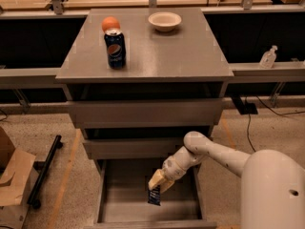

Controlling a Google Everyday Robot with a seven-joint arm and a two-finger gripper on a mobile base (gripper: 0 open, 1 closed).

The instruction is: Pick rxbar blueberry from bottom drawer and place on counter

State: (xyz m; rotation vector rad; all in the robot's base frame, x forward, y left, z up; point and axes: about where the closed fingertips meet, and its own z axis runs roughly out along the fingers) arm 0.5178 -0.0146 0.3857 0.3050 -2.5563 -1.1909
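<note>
The rxbar blueberry (pixel 154 195) is a small dark bar hanging from my gripper (pixel 157 183) over the inside of the open bottom drawer (pixel 112 202). The gripper's pale fingers (pixel 156 179) are shut on the bar's top end. My white arm (pixel 214 151) reaches in from the lower right. The grey counter (pixel 167 46) is the cabinet's top, well above the gripper.
On the counter stand a blue Pepsi can (pixel 115 48), an orange (pixel 110 23) behind it and a pale bowl (pixel 165 20). Two wider grey drawers (pixel 143 113) sit above the open one. A cardboard box (pixel 12 178) lies on the floor at left.
</note>
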